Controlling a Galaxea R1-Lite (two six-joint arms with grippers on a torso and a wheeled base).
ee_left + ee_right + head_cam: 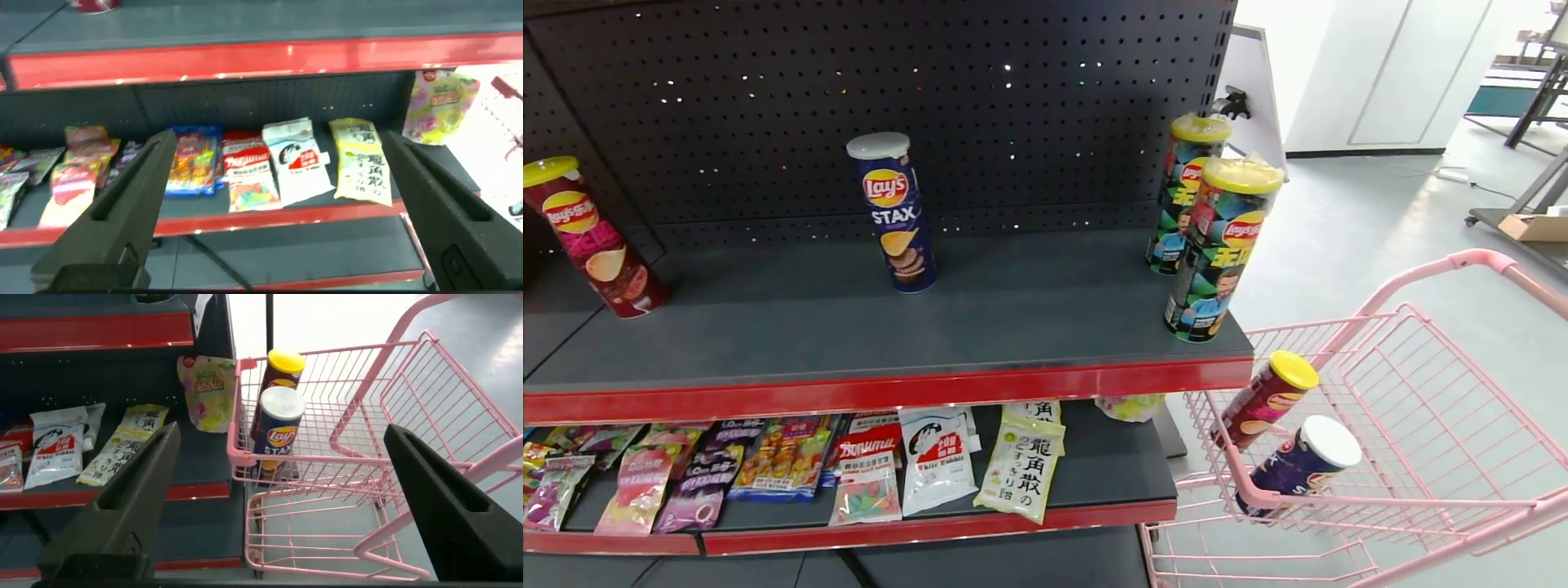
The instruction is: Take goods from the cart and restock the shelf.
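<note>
Right claw (282, 431), wide open and empty, faces the blue can (275, 445) ahead: probably light, stiff, slick, so grip mid-body.

Brand lettering on blue can (894, 233)

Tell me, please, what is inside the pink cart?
Two chip cans: a yellow-lidded dark red can and a white-lidded blue can. The cart rim covers the blue can's base.

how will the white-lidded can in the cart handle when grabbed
The white-lidded can is a rigid-looking tube, so likely stiff. Its round glossy wall may slip or roll. Leaning on the pink cart wall, it could topple if nudged.
</note>
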